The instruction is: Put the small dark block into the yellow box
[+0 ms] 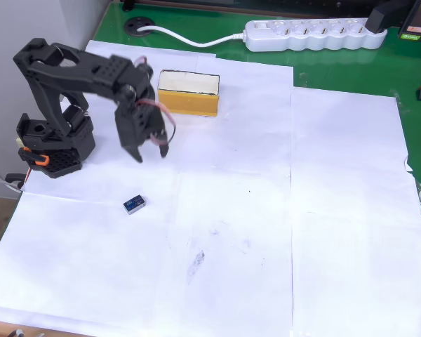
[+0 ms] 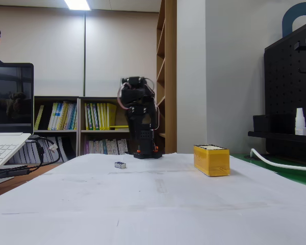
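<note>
The block (image 1: 134, 203) lies flat on the paper-covered counter (image 1: 281, 232), well apart from the box (image 1: 188, 93) and on the near side of it in the overhead view, with the arm's base off to the left. In the fixed view the block (image 2: 120, 165) sits left of the box (image 2: 211, 160), just in front of the arm's base.

The end effector (image 1: 149, 150) hangs between box and block, above the paper, its fingers spread and holding nothing; it is nearer the box than the block.

The block looks tiny, rigid and very light, so it should lift with almost no effort but could skid or flip on the smooth paper if one finger touches first. It lies at a slant relative to the box's edges, so the wrist likely needs turning to match. The safest hold seems to be across its two long sides, at the middle, with the fingers brought low enough to straddle it before closing. The box stands open-topped, offering a wide target for the drop.
</note>
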